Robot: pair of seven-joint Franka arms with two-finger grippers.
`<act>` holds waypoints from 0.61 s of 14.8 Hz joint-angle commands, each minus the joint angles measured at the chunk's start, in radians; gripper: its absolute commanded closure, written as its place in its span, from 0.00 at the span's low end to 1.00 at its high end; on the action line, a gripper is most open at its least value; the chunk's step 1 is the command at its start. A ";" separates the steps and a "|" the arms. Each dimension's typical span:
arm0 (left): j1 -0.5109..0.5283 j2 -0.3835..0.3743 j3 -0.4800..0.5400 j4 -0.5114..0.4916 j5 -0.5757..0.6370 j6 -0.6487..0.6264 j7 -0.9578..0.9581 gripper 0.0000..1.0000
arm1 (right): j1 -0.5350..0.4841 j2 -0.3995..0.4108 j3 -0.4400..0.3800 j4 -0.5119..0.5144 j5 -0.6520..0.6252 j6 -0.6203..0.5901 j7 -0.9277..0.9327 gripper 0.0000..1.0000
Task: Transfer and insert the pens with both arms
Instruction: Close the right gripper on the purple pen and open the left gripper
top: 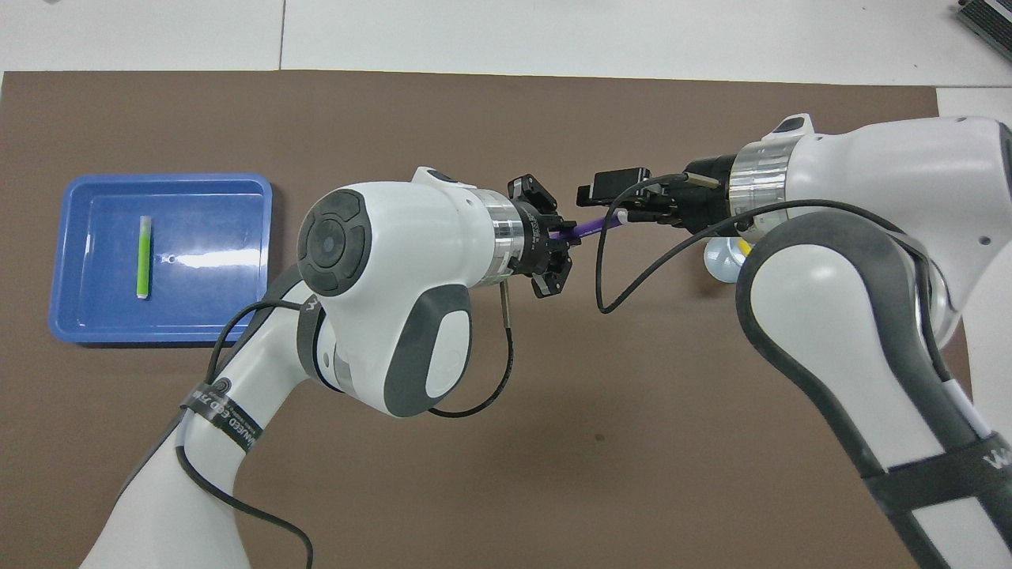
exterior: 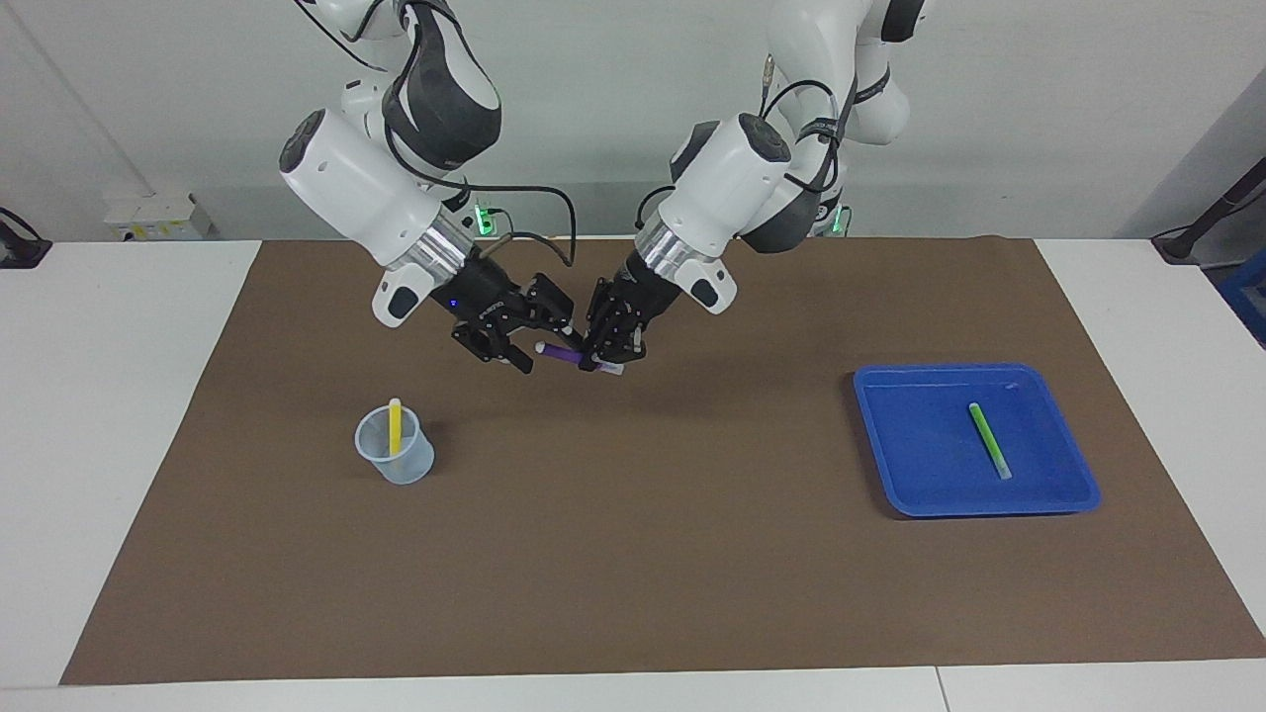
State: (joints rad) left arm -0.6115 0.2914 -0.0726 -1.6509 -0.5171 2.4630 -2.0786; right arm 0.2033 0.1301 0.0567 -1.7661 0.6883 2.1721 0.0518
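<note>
Right now the purple pen [exterior: 566,354] hangs over the brown mat [exterior: 633,554], pinched in the left gripper [exterior: 605,358]. Facing it, the right gripper [exterior: 539,348] has fingers apart around the pen's whitish end. A yellow pen [exterior: 395,425] stands in the clear cup [exterior: 396,450]; a green pen [exterior: 989,440] lies in the blue tray [exterior: 890,475].

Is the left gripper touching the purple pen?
Touching. The facing view shows the left gripper shut on the purple pen, which sticks out from its fingertips.
</note>
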 commanded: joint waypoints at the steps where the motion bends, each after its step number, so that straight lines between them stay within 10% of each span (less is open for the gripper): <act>1: -0.014 -0.009 0.014 -0.017 -0.017 0.047 -0.009 1.00 | -0.009 0.005 0.003 0.007 0.020 -0.008 0.000 0.35; 9: -0.014 -0.009 0.016 -0.026 -0.017 0.079 -0.008 1.00 | -0.010 0.005 0.003 0.008 0.014 -0.003 -0.001 0.53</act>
State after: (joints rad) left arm -0.6114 0.2917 -0.0683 -1.6556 -0.5171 2.5146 -2.0792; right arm 0.2029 0.1301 0.0553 -1.7661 0.6883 2.1717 0.0518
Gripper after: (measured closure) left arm 0.833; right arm 0.454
